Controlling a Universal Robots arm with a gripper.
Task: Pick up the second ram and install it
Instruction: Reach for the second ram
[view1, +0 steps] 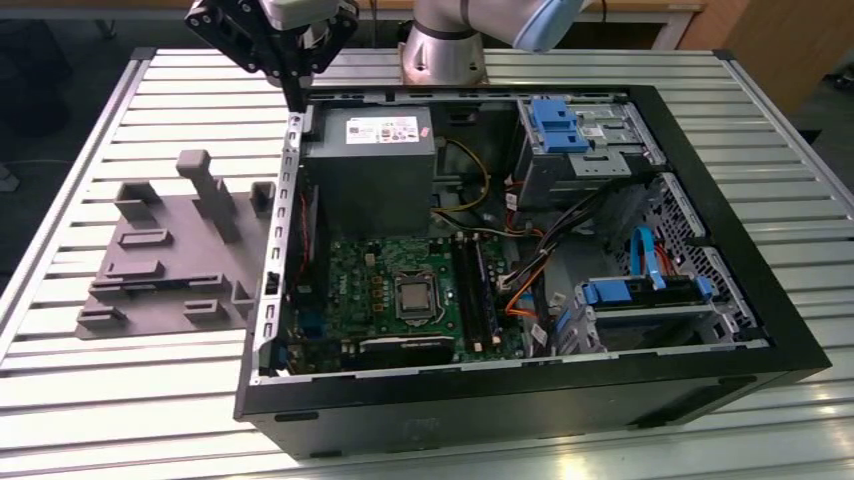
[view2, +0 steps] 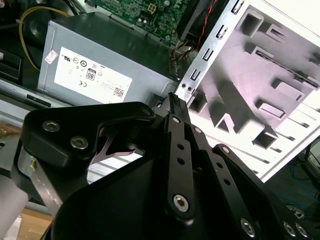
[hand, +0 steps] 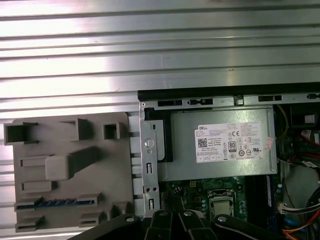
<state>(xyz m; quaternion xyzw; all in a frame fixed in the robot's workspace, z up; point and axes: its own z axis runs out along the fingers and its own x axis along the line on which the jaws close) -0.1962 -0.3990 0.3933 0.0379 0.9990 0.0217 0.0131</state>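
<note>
The second ram (hand: 55, 202), a thin dark stick with bluish chips, lies on edge in a slot of the grey holder block (hand: 115, 170) in the first wrist view. My gripper (view1: 291, 98) hangs over the far corner of the open computer case (view1: 747, 250), between the holder block (view1: 160, 290) and the power supply. Its fingers (view2: 173, 102) are shut together with nothing between them. The ram sits well away from the gripper, at the near end of the holder. The long black memory slots (view1: 474, 295) run along the green motherboard (view1: 380, 275).
A grey power supply (view1: 367, 160) fills the case's far corner, with cables and blue drive bays (view1: 641, 295) to the exterior view's right. The case's metal edge (hand: 149, 165) stands between holder and motherboard. Everything rests on a ribbed aluminium table (view1: 160, 400).
</note>
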